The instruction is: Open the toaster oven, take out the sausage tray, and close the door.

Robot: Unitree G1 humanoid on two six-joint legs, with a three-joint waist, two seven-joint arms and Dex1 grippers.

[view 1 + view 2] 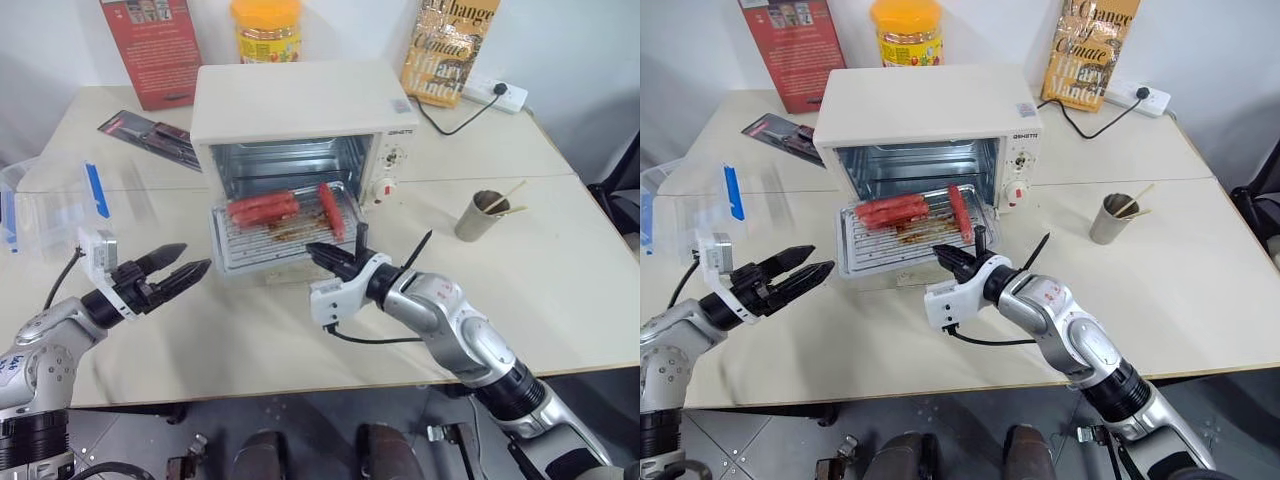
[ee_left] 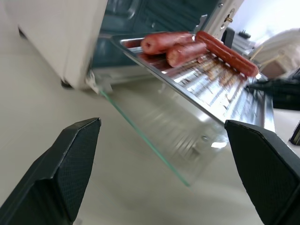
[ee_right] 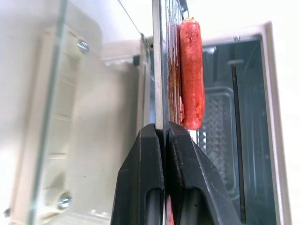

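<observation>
Silver sausage tray (image 1: 285,232) in right pincer (image 1: 325,256); left pincer (image 1: 185,264) wide; book (image 1: 447,48) lettered "Change", "Climate".

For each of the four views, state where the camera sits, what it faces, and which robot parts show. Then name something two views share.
Left eye view: on the head, looking down at the toaster oven; both arms show.
Right eye view: beside it, same scene.
Left wrist view: on the left wrist, facing the open door; left gripper open.
Right wrist view: on the right wrist; right gripper clamps the sausage tray.
Shared: both wrist views show the tray.
</observation>
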